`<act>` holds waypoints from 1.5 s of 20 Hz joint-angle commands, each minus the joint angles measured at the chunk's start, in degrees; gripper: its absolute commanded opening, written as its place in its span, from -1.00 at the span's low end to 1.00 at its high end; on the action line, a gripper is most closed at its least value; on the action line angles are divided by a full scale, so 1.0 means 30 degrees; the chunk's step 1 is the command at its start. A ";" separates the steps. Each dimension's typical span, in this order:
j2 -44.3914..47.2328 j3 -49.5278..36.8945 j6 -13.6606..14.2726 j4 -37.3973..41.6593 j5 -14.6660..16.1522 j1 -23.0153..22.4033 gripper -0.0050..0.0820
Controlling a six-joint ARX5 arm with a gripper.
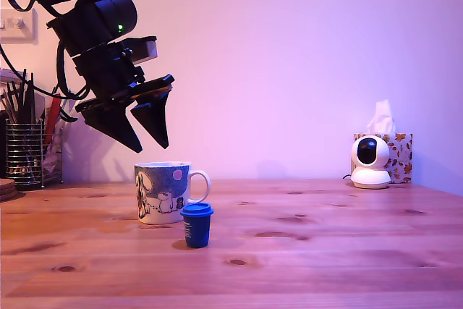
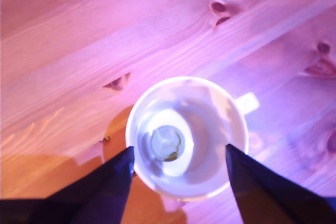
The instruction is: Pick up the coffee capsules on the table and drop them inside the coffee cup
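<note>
The table point(image 1: 325, 251), reddish-brown wood with grain and dark knots, fills the lower part of the exterior view. Above it, at about ten o'clock in that view, the black arm tilts down and ends in the gripper point(image 1: 153, 145), whose two dark fingers point(image 1: 119, 129) are spread apart with nothing between them, their tips hanging over the coffee cup point(image 1: 160, 193) and clear of its rim. The cup, white with a dark cartoon print and a pink dot, stands upright on the wood, its handle toward the exterior view's right. The wrist view looks straight down into the cup point(image 2: 187, 136), the fingertips framing it on either side; at its bottom lies a small round thing with an olive-green edge, seemingly the green capsule point(image 2: 166, 143), though glare blurs it. The blue capsule point(image 1: 197, 224) stands on the table just beside the cup, at about five o'clock from it in the exterior view, wide rim up. Far off at three o'clock sit a white round camera point(image 1: 370, 162) and a tissue box point(image 1: 398, 155); at nine o'clock stands a wire-mesh pen holder point(image 1: 25, 153).
</note>
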 commanded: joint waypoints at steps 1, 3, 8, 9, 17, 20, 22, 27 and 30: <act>0.0554 0.0495 0.0357 0.0066 0.0029 -0.0036 0.01; 0.0495 0.0729 0.0474 0.0007 0.0036 -0.0036 -0.32; 0.0313 0.0809 0.0503 -0.0627 0.0124 -0.0029 -0.93; 0.0306 0.0809 0.0918 -0.0772 0.0175 -0.0029 -0.93; -0.0707 0.0801 0.1202 -0.0248 0.2477 -0.0029 -0.93; -0.1690 0.0809 0.1188 0.0597 0.2426 -0.0029 -0.93; -0.2331 0.0801 0.1188 0.0911 0.2375 -0.0029 -0.93; -0.3745 0.0801 0.1413 0.0874 0.2499 -0.0051 -0.93; -0.4575 0.0648 0.1406 0.0627 0.3045 -0.0051 -0.93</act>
